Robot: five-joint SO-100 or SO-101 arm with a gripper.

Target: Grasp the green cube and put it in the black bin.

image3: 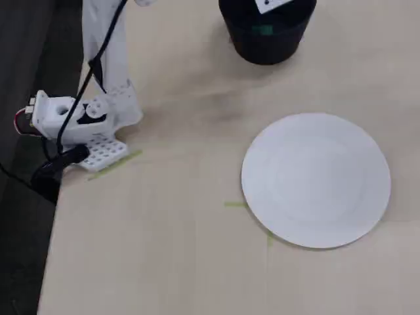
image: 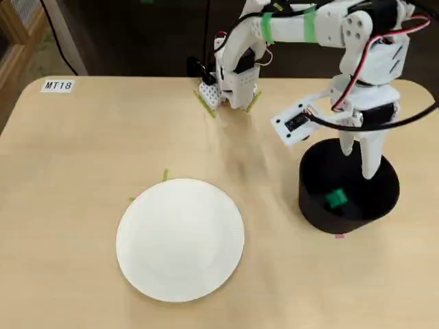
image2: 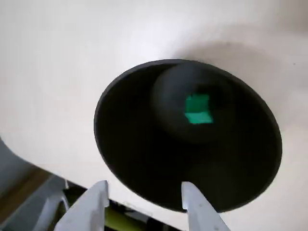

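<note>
While I look through a fixed view from the front, I see the green cube lying inside the black bin, on its floor toward the near wall, with my hand hanging over the bin's opening and holding nothing. A white paper plate sits well apart to the left on the tabletop, and a small label reading MT18 is stuck near the far left corner. From the wrist view, I look down into the black bin; the green cube rests on the round bottom, and my two pale fingers stand spread apart at the lower edge, empty. Through the other fixed view, the black bin is at the top edge, a sliver of green cube shows inside it, the plate lies nearer, and the arm's base sits at left.
</note>
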